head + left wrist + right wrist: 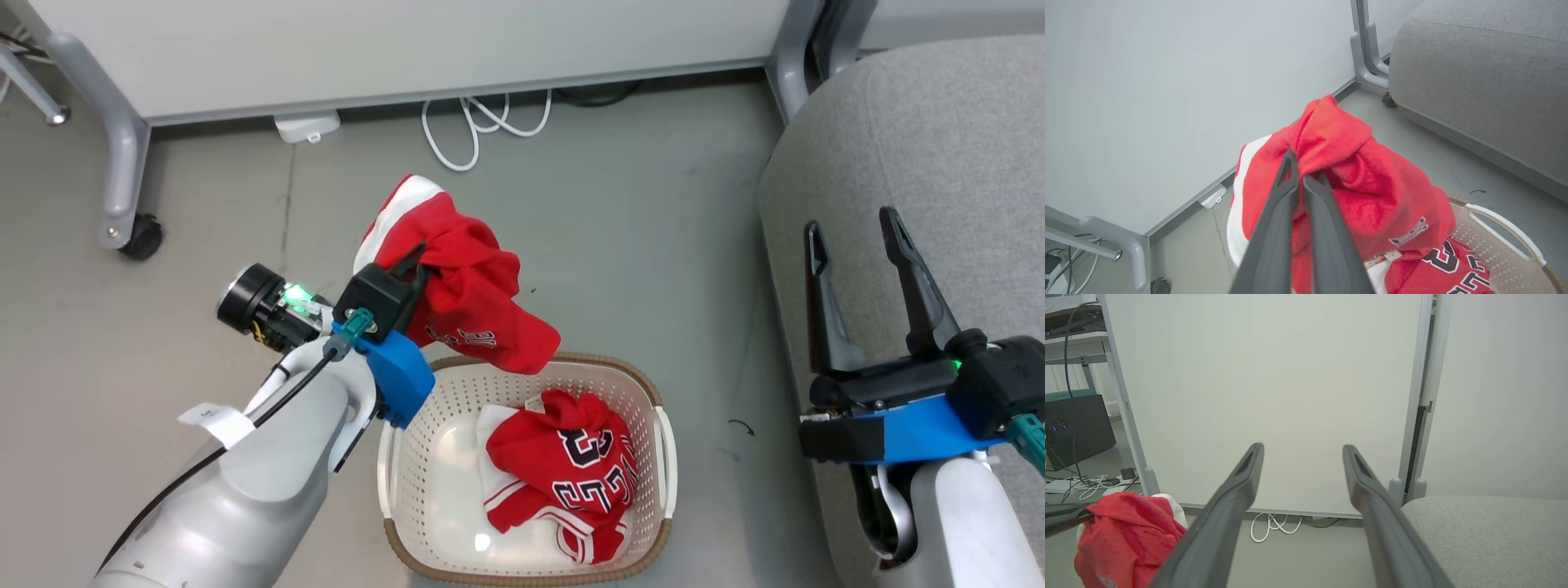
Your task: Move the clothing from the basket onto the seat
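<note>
Red cloth hangs from the left gripper (415, 261), whose two fingers are pinched tight on it. This held jersey (469, 286) is bunched up. Its long way runs from far left down to near right, and its low end is over the far rim of the basket (665, 457). The other jersey (563, 474) lies crumpled in the basket, numbers up, its long way running near to far. That makes two jerseys, one basket and one grey seat (939, 122) on the right. The right gripper (851, 219) is spread wide with nothing in it, by the seat's left edge.
</note>
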Controlling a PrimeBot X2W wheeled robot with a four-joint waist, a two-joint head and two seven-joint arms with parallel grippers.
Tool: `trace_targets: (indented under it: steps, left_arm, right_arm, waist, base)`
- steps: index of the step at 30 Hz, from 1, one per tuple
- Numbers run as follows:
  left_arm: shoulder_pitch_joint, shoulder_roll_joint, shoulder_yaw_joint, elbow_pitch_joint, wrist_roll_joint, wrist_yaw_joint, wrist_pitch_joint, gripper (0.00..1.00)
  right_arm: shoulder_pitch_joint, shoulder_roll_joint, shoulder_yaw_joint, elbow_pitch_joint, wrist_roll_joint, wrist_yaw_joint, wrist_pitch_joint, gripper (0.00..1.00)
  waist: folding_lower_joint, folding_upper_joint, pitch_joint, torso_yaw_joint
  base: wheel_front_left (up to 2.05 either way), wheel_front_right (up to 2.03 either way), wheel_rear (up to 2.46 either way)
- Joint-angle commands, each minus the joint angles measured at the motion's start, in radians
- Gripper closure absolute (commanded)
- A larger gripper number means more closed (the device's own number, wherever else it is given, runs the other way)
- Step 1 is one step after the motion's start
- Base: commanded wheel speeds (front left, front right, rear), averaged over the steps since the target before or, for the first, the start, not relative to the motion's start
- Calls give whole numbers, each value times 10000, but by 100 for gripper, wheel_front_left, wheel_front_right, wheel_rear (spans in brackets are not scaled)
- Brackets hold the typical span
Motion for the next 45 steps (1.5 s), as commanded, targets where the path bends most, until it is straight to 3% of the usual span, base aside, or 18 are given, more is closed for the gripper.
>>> trace_targets:
  steps: [1,6,18,31,45]
  left_arm:
    - [79,28,204,-241,54,101,-49,100]
    - [452,191,1247,-1443,59,159,-47,100]
    - [868,16,2626,-3206,-341,-606,-40,100]
    - [861,-406,1976,-3791,-658,-865,116,100]
    - [756,-477,1727,-3598,-528,-840,39,100]
  right_arm:
    - [172,-40,-33,30,63,5,-31,0]
    - [405,-40,-50,111,124,5,-31,0]
    - [789,-40,-20,194,243,5,-31,0]
    - [1012,-40,662,123,414,5,-31,0]
    - [509,-42,2967,325,578,5,-29,0]
  waist:
    - [2,-1,-179,45]
    - [2,-1,-518,87]
    - [2,-1,-1179,188]
    - [2,-1,-1377,295]
    - [2,-1,-1450,292]
  base:
    - [0,0,0]
    - [0,0,0]
    - [0,0,0]
    - [0,0,0]
    - [0,0,0]
